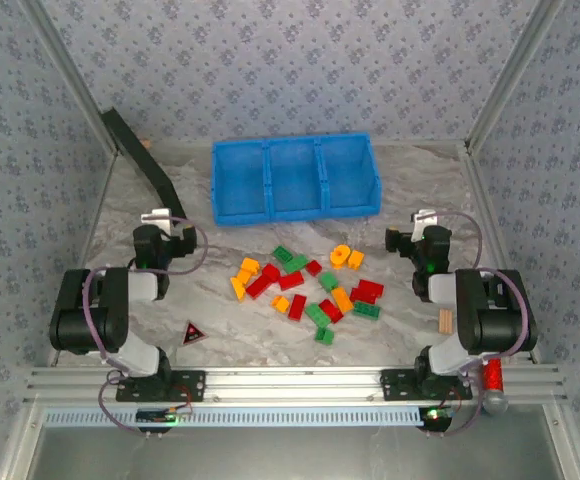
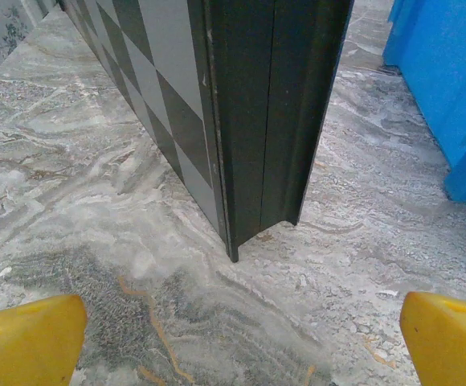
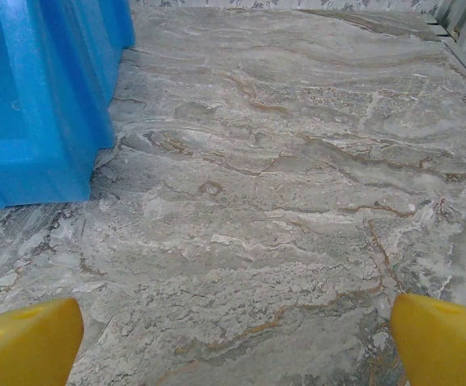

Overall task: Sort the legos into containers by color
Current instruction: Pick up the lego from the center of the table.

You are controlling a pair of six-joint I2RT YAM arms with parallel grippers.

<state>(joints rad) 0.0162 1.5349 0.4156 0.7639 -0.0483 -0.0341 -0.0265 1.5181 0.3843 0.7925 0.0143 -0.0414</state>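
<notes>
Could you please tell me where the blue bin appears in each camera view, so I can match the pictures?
Top external: the blue bin sits at upper centre, beyond the scattered legos.
Left wrist: its wall runs along the right edge.
Right wrist: its corner is at upper left.
Shared landmark: the marbled grey tabletop beneath it.

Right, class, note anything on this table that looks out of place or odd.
A dark red-marked triangle lies apart from the legos near the left arm, and a red cylinder sits on the rail; neither is a brick.
</notes>
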